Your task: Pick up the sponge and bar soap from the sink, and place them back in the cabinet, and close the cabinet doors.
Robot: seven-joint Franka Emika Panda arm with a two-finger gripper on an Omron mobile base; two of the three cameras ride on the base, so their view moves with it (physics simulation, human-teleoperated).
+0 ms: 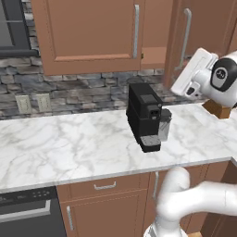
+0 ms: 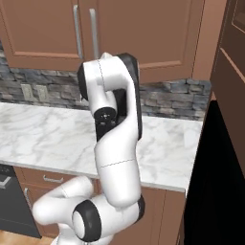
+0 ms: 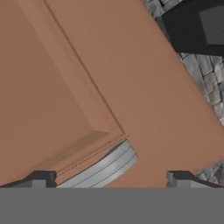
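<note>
The cabinet point(image 1: 92, 37) hangs above the counter. Its left door point(image 1: 88, 28) is closed. The right door point(image 1: 199, 28) stands partly open, and a strip of the inner shelf point(image 1: 155, 54) shows in the gap. My hand point(image 1: 193, 73) is raised just in front of that right door's lower part. In the hand view the door panel point(image 3: 131, 78) is very close, and the lower end of its silver handle point(image 3: 105, 165) lies between my fingertips point(image 3: 41, 179). My gripper point(image 3: 111, 180) is open and grips nothing. The sponge, bar soap and sink are out of view.
A black coffee machine point(image 1: 146, 115) stands on the marble counter point(image 1: 60, 148) below and left of my hand. A brown wooden object point(image 1: 217, 109) sits at the counter's right end. A tall dark unit point(image 2: 225, 119) closes off the right side. The stone backsplash point(image 1: 69, 90) runs behind.
</note>
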